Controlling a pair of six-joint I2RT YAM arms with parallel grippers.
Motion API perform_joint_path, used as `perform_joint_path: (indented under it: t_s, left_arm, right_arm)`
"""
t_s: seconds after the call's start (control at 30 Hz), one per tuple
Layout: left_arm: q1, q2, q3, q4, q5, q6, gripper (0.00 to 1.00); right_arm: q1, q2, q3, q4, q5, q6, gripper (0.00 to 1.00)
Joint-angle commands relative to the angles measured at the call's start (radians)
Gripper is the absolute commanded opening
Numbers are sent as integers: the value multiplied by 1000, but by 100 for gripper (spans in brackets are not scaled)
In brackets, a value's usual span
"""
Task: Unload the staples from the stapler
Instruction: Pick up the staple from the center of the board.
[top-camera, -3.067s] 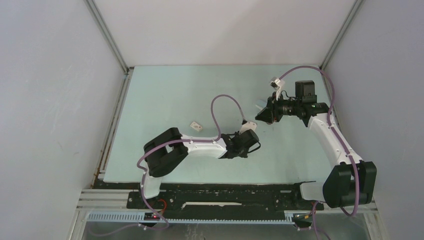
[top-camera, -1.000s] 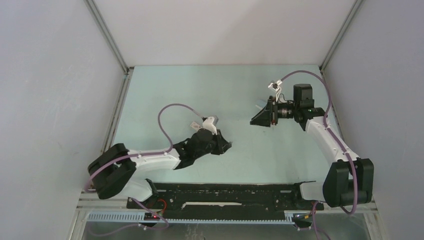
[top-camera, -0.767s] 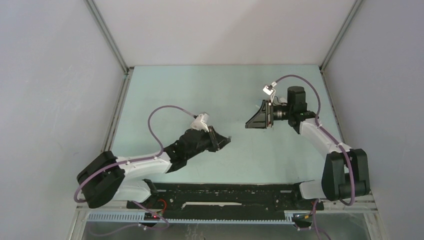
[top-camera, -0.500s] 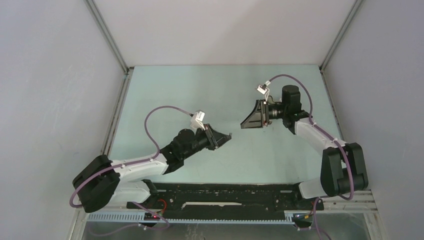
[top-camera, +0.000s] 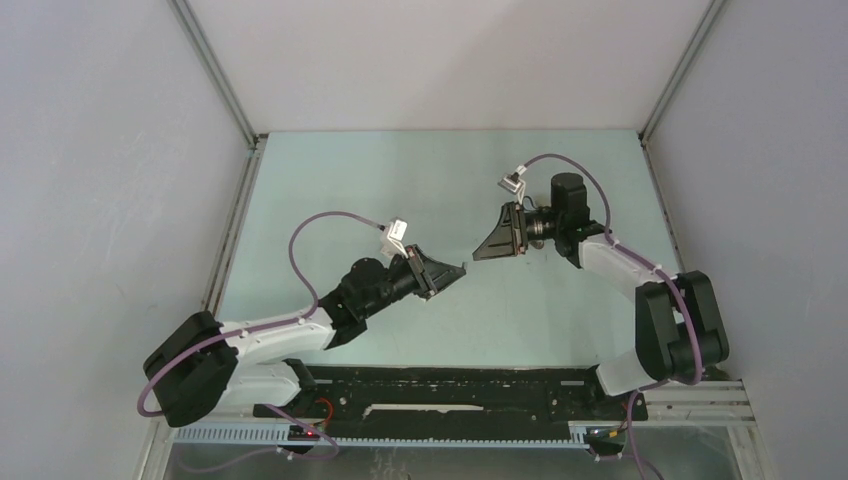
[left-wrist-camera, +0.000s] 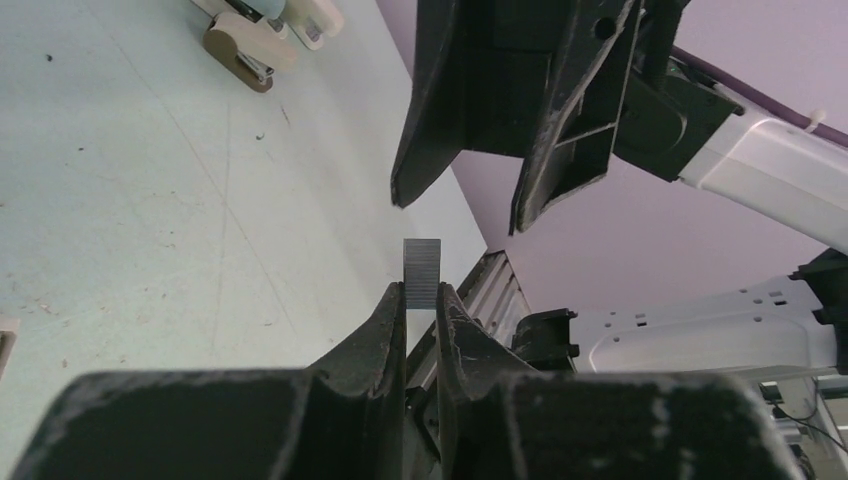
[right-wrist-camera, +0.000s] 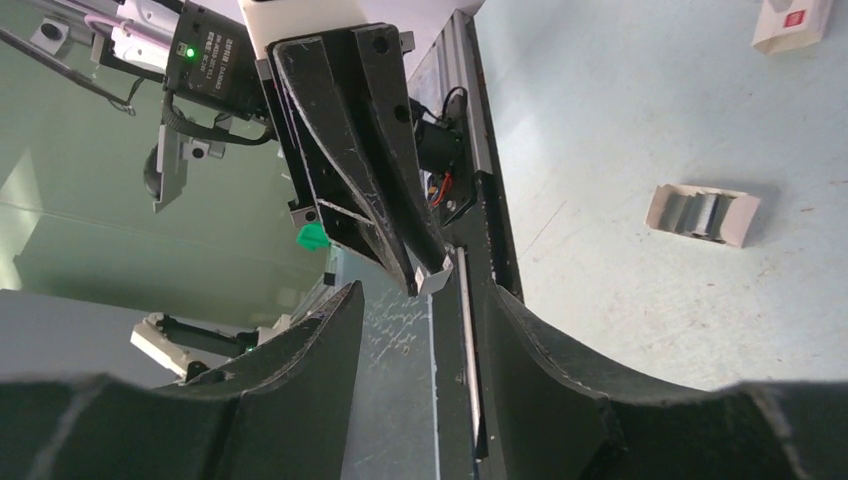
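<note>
My left gripper (left-wrist-camera: 420, 292) is shut on the staples (left-wrist-camera: 421, 262), a short grey ribbed strip that sticks up past its fingertips. It is held in the air over the table's middle (top-camera: 458, 269). My right gripper (top-camera: 478, 255) faces it tip to tip and a little apart, open, with nothing between its fingers (left-wrist-camera: 460, 212). In the right wrist view the staples (right-wrist-camera: 438, 277) show at the left fingertips, in line with the gap of my own open fingers (right-wrist-camera: 335, 330). The pale-blue stapler (left-wrist-camera: 268, 10) lies on the table at the left wrist view's top edge, mostly cut off.
A tan-brown squat item (left-wrist-camera: 240, 50) with a white part lies beside the stapler. A small open box (right-wrist-camera: 703, 215) holding grey strips and a white labelled box (right-wrist-camera: 790, 25) lie on the pale-green table (top-camera: 340, 190). A black rail (top-camera: 450, 385) runs along the near edge.
Both arms have moved: the left gripper rose and moved slightly left with the staples, the right gripper moved left to face it. The right jaws have opened wider.
</note>
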Motion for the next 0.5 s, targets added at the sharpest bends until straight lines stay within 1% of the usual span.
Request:
perform_joint_path:
  t_s: [0.0,0.17,0.3,0.47]
  left_arm:
    - [8,-24,-30,72,23,-22,14]
    - [7,-18,-38,101,27,-32,14]
    - [9,-9,-45,134,32,-45,14]
    - [13,-5,-59,177,37,-64,14]
  right_arm:
    - [37,8,-8,62,-8,55,56]
    - [48,14,-8,88,-19,95,55]
    - [57,22,-18,161,-36,152,55]
    - [72,23,-19,172,-43,162,54]
